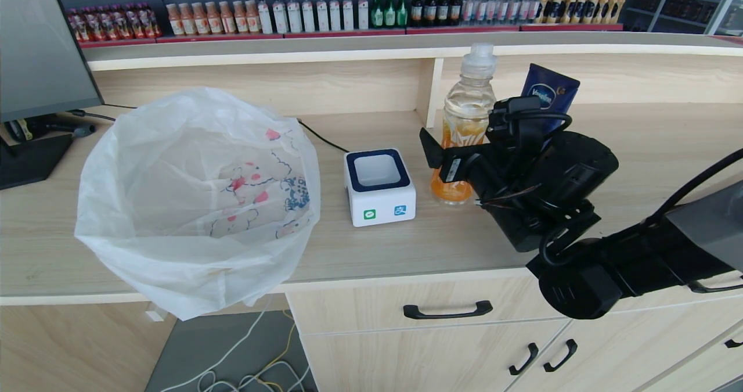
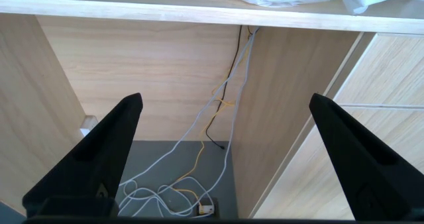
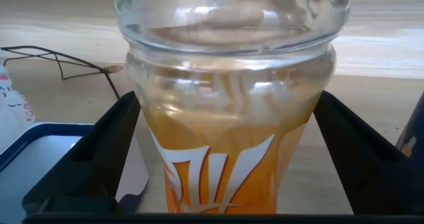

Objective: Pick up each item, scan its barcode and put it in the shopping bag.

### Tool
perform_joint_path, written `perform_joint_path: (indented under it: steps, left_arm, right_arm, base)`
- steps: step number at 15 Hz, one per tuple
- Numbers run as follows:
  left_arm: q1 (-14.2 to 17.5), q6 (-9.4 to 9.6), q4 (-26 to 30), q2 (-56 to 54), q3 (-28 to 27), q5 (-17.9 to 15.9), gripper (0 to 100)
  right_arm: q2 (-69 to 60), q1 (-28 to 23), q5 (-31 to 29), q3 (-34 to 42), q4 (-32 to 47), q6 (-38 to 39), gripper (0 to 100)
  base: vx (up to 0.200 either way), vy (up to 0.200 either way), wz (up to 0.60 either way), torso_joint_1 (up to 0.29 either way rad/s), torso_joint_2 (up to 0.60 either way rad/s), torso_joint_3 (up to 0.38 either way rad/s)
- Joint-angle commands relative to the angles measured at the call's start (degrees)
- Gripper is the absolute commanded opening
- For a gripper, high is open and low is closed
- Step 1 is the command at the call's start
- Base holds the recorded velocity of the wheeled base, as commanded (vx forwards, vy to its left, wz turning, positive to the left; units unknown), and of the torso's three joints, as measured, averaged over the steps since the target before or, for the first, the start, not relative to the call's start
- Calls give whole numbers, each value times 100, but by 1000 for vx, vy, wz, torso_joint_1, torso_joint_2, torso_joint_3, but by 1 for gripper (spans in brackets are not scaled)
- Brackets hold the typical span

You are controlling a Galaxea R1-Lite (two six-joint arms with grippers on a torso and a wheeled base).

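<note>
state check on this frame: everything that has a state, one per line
shopping bag: open, standing on counter
scanner: window up, uncovered
drink bottle: upright, capped, on counter
blue tube: upright right of drink bottle
right gripper: open, straddling drink bottle
left gripper: open, empty, below counter
drawers: shut
</note>
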Motion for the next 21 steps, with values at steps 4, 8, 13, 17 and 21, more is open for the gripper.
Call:
perform_joint_path:
  steps: [4, 8, 13, 17, 21]
  left_arm:
    - [-6, -2, 0, -2, 0, 0, 100]
    - [2, -2, 0, -2, 0, 0, 100]
    - [-6, -2, 0, -2, 0, 0, 100]
    - [2, -2, 0, -2, 0, 0, 100]
    - [2, -2, 0, -2, 0, 0, 100]
  right_arm:
    - [17, -8, -1, -1, -6, 7, 100]
    - [17, -8, -1, -10, -50, 42, 0]
    - [34, -8, -1, -116, -68, 112, 0]
    - [26, -8, -1, -142, -77, 130, 0]
    - [-18, -8, -1, -142, -77, 130, 0]
  base:
    - [0, 0, 0, 0, 0, 0]
    - [0, 0, 0, 0, 0, 0]
    - [0, 0, 0, 0, 0, 0]
    - [0, 0, 0, 0, 0, 0]
    - [0, 0, 0, 0, 0, 0]
